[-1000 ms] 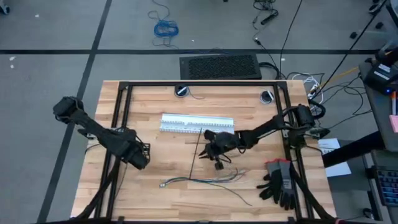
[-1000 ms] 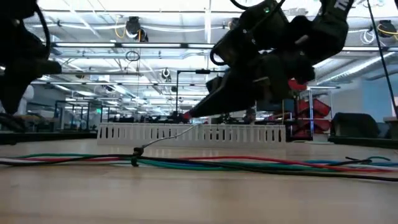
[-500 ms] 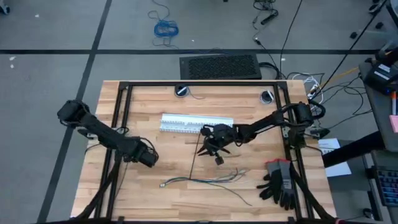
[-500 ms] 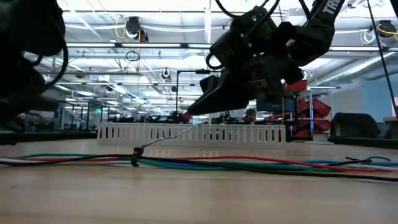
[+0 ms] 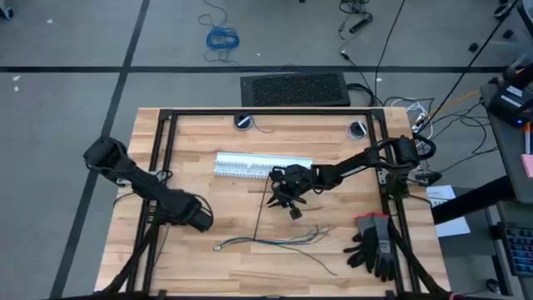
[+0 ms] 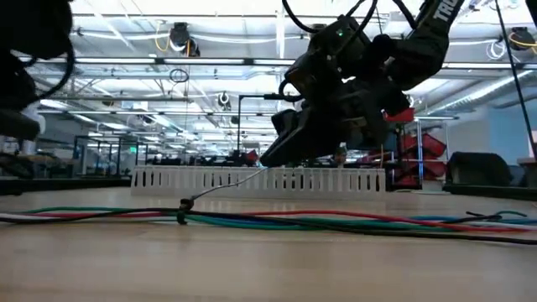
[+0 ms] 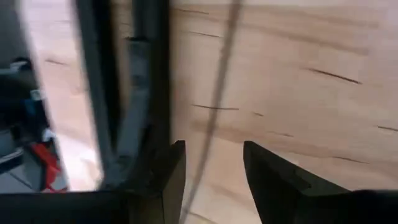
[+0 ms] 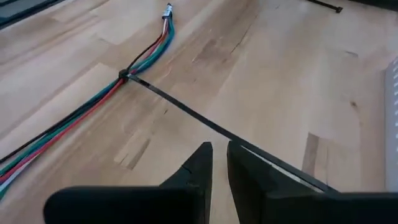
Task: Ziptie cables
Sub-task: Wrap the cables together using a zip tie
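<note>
The cables (image 5: 275,242) lie as a loose bundle of thin coloured wires near the table's front middle, also seen in the low view (image 6: 336,222) and the right wrist view (image 8: 93,102). A thin dark ziptie (image 5: 264,208) is looped around them at its head (image 8: 124,76). Its long tail (image 8: 180,109) runs toward the far side and rises a little off the wood (image 6: 222,186). My right gripper (image 8: 219,149) hangs just above that tail (image 6: 267,159), shut to a narrow slit with nothing in it. My left gripper (image 5: 202,221) stands open left of the cables (image 7: 214,155).
White slotted strips (image 5: 264,164) lie just beyond the right gripper (image 6: 260,179). Black gloves (image 5: 375,246) sit at the near right. Black frame rails (image 5: 158,167) run over the table, one close to the left gripper (image 7: 149,74). A blue coiled cable (image 5: 221,37) lies on the floor.
My left gripper has moved toward the table's right and near edge, closer to the cables. My right gripper has shifted slightly toward the far edge, above the ziptie's tail. The ziptie and the cables have stayed where they were.
</note>
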